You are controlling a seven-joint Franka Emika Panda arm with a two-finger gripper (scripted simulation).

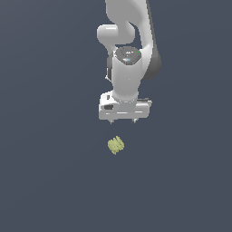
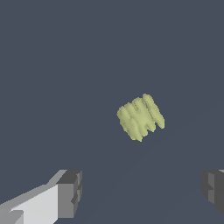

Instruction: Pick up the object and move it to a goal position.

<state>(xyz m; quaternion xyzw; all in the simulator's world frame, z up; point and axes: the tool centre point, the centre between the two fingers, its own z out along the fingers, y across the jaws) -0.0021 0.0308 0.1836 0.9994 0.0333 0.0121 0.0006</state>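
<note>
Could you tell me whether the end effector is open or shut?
Open: the end effector has fingers set wide apart, holding nothing; the blob lies free.

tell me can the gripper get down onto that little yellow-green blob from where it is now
Probably yes. The gripper is open and sits apart from the object, with nothing between or around them in either view. The object lies off the line between the fingers, so a small sideways shift looks needed first.

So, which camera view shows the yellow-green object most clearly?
The wrist view: the object appears large, with its ridges distinct, beyond the open gripper. The exterior view shows it only as a small blob, apart from the gripper.
</note>
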